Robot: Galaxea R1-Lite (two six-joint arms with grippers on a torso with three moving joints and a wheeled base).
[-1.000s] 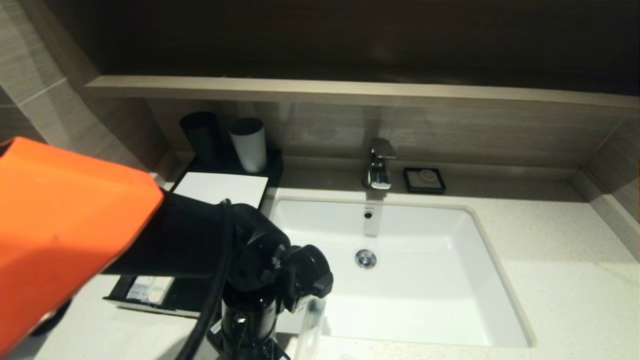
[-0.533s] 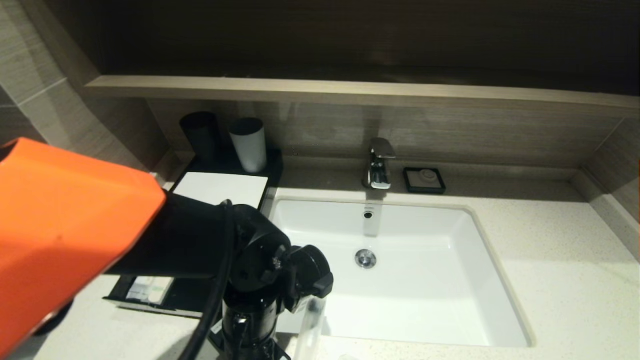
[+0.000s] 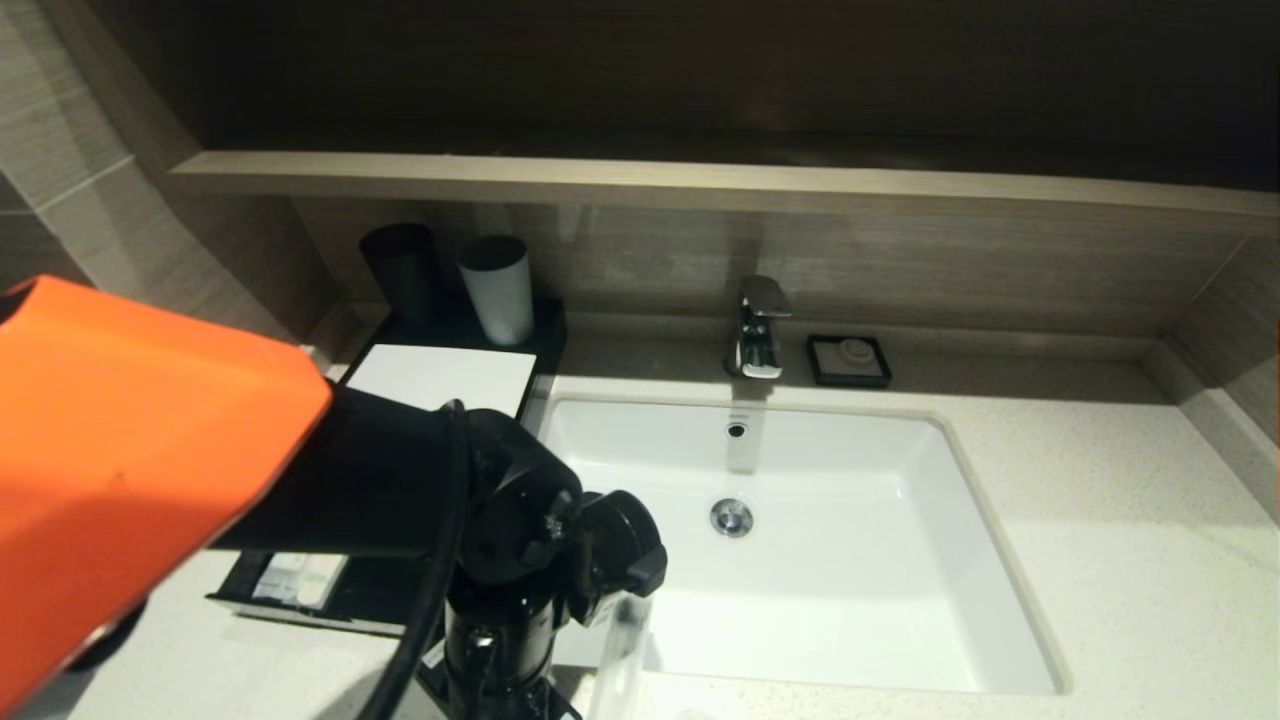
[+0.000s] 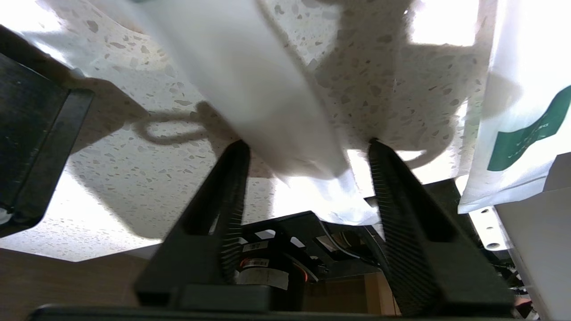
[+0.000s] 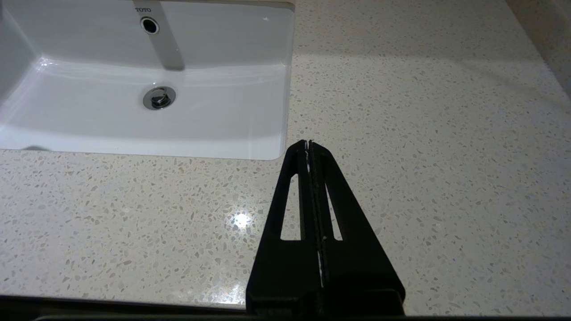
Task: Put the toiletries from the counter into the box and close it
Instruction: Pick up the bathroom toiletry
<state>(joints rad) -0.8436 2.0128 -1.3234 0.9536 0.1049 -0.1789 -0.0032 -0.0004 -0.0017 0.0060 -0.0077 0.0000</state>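
The box is sitting on the worktop left of the basin, with two cups standing behind it. The tap is standing behind the basin, the soap dish lying just right of it. A packet is lying on the worktop before the box, a second packet lying beside it.

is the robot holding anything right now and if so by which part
Not yet, as far as can be seen. The left gripper has its fingers on either side of a white packet's end on the counter, with gaps showing. The right gripper is shut on nothing.
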